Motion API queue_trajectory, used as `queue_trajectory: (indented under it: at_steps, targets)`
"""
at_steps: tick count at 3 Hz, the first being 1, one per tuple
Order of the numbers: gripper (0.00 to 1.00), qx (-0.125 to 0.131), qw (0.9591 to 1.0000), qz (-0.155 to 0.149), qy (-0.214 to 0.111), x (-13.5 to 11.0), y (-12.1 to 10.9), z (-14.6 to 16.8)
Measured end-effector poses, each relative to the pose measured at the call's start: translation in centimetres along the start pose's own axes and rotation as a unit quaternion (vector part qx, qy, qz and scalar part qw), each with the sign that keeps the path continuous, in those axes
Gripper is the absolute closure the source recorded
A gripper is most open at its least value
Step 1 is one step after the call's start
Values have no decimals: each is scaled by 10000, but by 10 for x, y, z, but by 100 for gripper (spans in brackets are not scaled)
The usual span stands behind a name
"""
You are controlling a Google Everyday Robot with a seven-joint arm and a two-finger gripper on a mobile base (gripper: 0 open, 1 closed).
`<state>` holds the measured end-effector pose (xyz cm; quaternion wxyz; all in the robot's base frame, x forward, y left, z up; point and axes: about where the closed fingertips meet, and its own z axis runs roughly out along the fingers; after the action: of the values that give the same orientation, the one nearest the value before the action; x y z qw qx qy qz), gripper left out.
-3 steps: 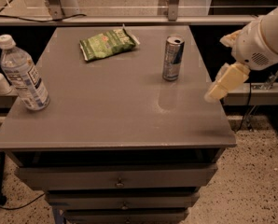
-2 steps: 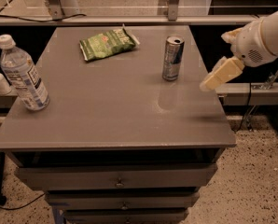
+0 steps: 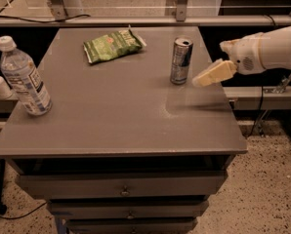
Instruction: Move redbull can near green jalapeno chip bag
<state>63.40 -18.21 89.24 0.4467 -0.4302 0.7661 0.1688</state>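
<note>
Across most of the frame spreads the grey counter (image 3: 111,126), and the white arm (image 3: 267,50) reaches in from the right edge in the upper part of the frame. The step in hand looks like the approach to a grasp. To do it well, the arm should come in level at about the can's mid-height and leave room on either side before closing. A slim upright can is likely to tip at a sideways knock. Once gripped, it needs only a slight lift and a carry toward the upper left, ending beside the bag rather than on it.

The green jalapeno chip bag (image 3: 112,45) lies flat in the upper middle-left of the frame, near the counter's far edge. The redbull can (image 3: 181,61) stands upright in the upper middle-right, apart from the bag. The tool (image 3: 201,79), a pale wedge, sits just right of the can and slightly lower. It points toward the can's lower half, close but seemingly not touching. The tool is wide open.
</note>
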Motion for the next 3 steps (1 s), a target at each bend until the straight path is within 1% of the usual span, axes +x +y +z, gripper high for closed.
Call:
queue_trajectory:
  at_steps: [1, 2, 3]
  targets:
    - [0, -333, 9965, 430, -634, -1, 7, 29]
    - [0, -651, 9890, 654, -1154, -10, 16, 52]
    - [0, -925, 9799, 747, -1603, -23, 22, 72]
